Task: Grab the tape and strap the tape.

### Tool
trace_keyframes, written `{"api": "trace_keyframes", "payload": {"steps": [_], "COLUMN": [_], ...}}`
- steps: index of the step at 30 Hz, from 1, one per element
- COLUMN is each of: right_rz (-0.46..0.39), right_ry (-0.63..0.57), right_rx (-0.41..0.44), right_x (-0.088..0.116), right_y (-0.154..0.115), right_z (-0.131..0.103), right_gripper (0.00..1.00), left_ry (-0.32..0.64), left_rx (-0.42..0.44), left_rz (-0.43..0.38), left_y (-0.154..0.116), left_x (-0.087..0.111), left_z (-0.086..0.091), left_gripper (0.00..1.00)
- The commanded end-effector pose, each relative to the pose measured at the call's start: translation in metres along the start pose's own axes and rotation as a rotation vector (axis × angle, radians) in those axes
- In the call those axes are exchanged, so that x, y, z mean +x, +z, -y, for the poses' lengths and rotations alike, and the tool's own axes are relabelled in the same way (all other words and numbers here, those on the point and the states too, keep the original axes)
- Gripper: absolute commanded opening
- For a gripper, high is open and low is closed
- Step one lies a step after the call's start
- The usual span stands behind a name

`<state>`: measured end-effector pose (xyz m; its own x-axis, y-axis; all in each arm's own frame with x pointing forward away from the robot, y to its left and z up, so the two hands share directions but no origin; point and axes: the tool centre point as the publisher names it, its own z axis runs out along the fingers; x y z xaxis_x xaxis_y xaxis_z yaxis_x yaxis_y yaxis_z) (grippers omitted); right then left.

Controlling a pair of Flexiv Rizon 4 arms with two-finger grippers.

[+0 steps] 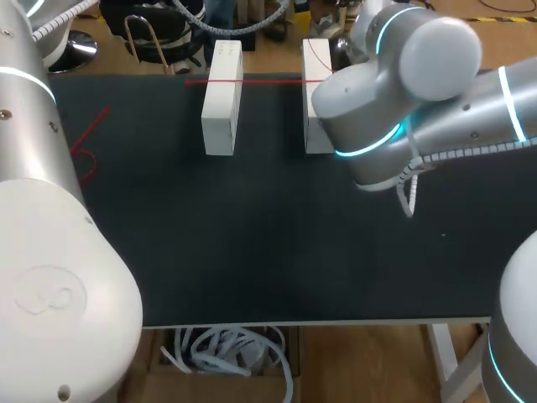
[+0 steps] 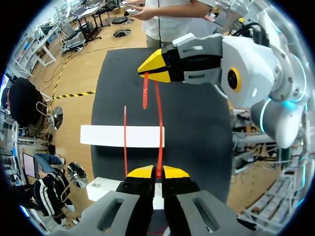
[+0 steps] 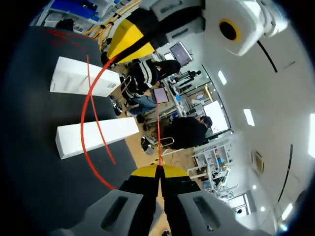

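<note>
A thin red tape [image 1: 252, 81] runs across the far ends of two white blocks [image 1: 222, 96] [image 1: 317, 101]. In the left wrist view my left gripper [image 2: 156, 171] is shut on one part of the tape [image 2: 159, 128], above a white block [image 2: 123, 136]. The strand leads ahead to my right gripper [image 2: 150, 69], also shut on it, with a short end hanging below. In the right wrist view my right gripper [image 3: 158, 168] pinches the tape [image 3: 88, 118], which loops over both blocks [image 3: 83, 76] [image 3: 96, 135] toward my left gripper [image 3: 123, 39]. Both grippers are hidden in the head view.
A second loose red tape [image 1: 88, 143] lies on the black mat [image 1: 252, 235] at the left. My right arm's wrist [image 1: 403, 92] hangs over the right block. The table's front edge [image 1: 319, 321] is near.
</note>
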<state>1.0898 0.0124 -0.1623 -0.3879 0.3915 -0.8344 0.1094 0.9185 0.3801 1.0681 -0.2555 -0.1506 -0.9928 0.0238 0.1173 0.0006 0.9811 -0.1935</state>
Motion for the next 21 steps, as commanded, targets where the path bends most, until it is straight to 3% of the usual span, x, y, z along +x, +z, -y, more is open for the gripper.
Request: {"api": "trace_keyframes", "payload": {"steps": [1,21], "right_rz": [0.01,0.019], "right_ry": [-0.038,-0.162], "right_rx": [0.063,0.021], "right_x": [0.005,0.014], "right_y": [0.002,-0.002], "right_z": [-0.012,-0.036], "right_gripper": [0.0,0.0], "left_ry": [-0.002,-0.002], "left_rx": [-0.005,-0.005], "left_rz": [-0.002,-0.002], "left_y": [-0.001,-0.001], "left_x": [-0.001,-0.001], "left_z": [0.001,0.001], "left_gripper": [0.0,0.0]}}
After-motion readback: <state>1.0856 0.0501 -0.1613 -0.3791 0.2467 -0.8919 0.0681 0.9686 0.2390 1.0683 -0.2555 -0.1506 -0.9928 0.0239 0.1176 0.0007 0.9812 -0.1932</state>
